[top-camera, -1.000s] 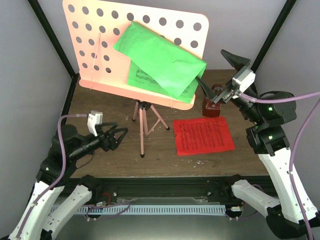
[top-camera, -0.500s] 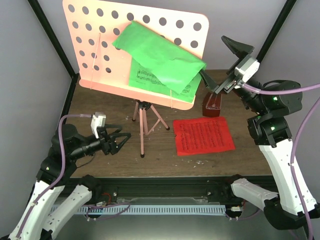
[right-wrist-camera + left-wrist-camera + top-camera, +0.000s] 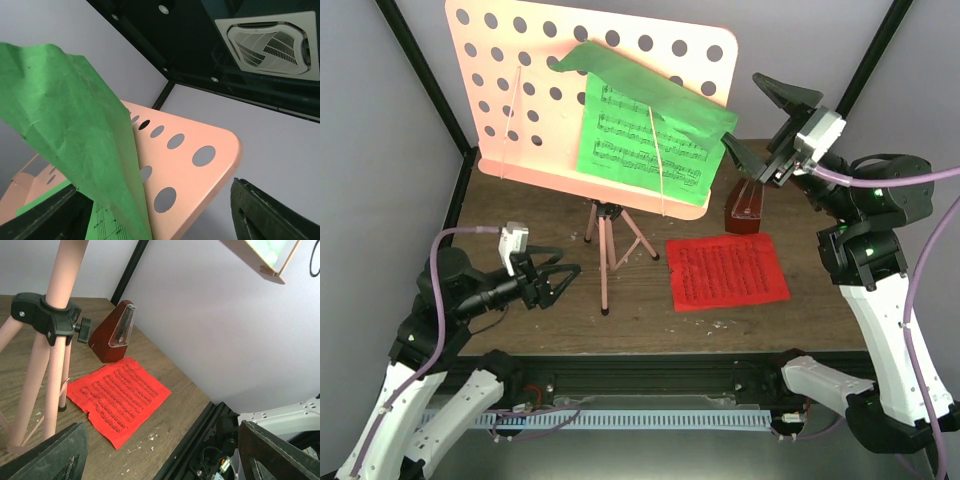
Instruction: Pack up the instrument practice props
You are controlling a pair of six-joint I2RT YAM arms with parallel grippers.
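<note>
The pink music stand (image 3: 520, 90) stands on its tripod (image 3: 607, 250) at the back left. A green music sheet (image 3: 640, 130) rests on its hole-dotted desk, with the top edge curled forward. My right gripper (image 3: 757, 125) is open at the desk's right edge. In the right wrist view its jaws (image 3: 157, 215) straddle the desk corner (image 3: 190, 170) and the green sheet's flap (image 3: 65, 115). The red music sheet (image 3: 727, 272) lies flat on the table. The reddish-brown metronome (image 3: 745, 205) stands behind it. My left gripper (image 3: 555, 280) hangs open and empty left of the tripod pole (image 3: 55, 340).
Grey walls and black frame posts (image 3: 430, 90) close in the table on the left, back and right. A black rail (image 3: 640, 375) runs along the table's front edge. Small white crumbs (image 3: 720, 323) lie in front of the red sheet.
The green sheet's folded-down flap has swung back up, uncovering the printed music. My right gripper rose and its jaws narrowed a little. The left arm barely moved.
</note>
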